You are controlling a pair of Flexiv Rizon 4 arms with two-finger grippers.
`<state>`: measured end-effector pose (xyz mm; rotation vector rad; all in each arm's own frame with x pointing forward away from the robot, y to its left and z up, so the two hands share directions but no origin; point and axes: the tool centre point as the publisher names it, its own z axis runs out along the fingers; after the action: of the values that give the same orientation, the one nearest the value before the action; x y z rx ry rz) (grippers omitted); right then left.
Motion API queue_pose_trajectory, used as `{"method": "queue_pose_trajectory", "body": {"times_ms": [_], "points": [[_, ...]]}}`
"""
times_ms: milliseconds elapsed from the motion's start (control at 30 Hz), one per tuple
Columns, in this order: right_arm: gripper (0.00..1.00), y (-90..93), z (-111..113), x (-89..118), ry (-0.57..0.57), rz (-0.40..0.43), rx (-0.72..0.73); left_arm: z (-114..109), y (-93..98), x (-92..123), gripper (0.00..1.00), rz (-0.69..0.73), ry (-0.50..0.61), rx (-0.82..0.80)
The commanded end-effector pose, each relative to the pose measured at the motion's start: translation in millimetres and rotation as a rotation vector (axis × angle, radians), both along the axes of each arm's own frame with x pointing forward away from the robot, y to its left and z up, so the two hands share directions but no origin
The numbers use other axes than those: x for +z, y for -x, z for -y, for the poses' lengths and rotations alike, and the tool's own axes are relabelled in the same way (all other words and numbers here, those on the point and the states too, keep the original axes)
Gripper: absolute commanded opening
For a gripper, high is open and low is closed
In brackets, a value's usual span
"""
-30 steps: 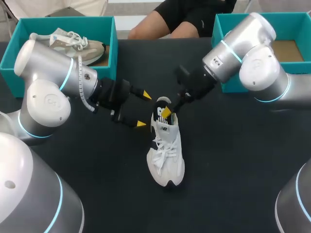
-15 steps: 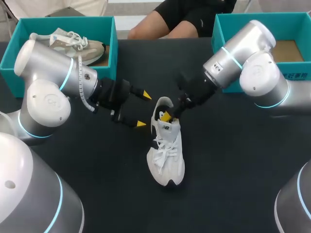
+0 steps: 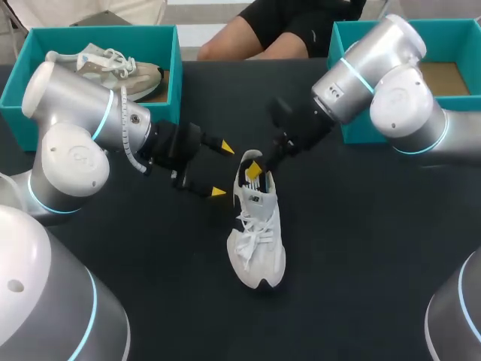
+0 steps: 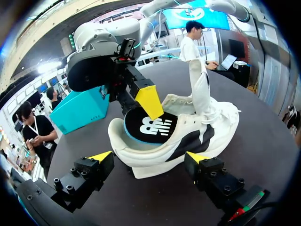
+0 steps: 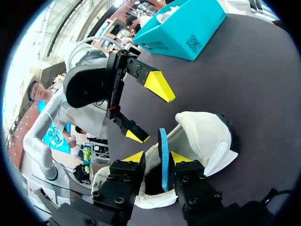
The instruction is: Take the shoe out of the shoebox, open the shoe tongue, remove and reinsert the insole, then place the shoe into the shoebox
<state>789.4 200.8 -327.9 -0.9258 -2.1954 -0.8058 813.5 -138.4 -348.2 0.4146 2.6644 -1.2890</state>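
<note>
Your right gripper [image 3: 255,170], clamped on the insole [image 5: 162,155], has risen again, tipping its heel end out of the white sneaker [image 3: 259,241]: removal is underway. Your left gripper [image 3: 222,170] stands spread alongside.

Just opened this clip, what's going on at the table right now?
The white shoe lies out on the black table. The right end effector is shut on the edge of the insole, which stands partly lifted out of the heel opening. The left end effector is open and hovers beside the heel without touching it. A second shoe lies in the teal shoebox at the left.
</note>
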Motion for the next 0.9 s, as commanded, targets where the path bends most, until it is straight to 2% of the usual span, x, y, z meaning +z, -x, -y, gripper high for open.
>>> {"method": "queue_pose_trajectory", "body": {"times_ms": [33, 300, 600, 733, 900], "points": [[0.35, -7.6, -7, 5, -0.006, 0.022, 0.014, 1, 0.5, 0, 1.0, 0.001, -0.002, 0.001], [0.4, -29.0, -9, 37, -0.012, 0.133, 0.042, 1, 0.5, 0, 1.0, 0.001, -0.002, 0.001], [0.42, -37.6, -4, 71, -0.074, 0.256, -0.007, 1, 0.5, 0, 1.0, 0.001, -0.002, 0.001], [0.43, -32.7, 5, 71, -0.121, 0.269, -0.074, 1, 0.5, 0, 1.0, 0.001, -0.002, 0.001], [0.41, -21.4, 18, 59, -0.123, 0.229, -0.142, 1, 0.5, 0, 1.0, 0.001, -0.002, 0.001]]}}
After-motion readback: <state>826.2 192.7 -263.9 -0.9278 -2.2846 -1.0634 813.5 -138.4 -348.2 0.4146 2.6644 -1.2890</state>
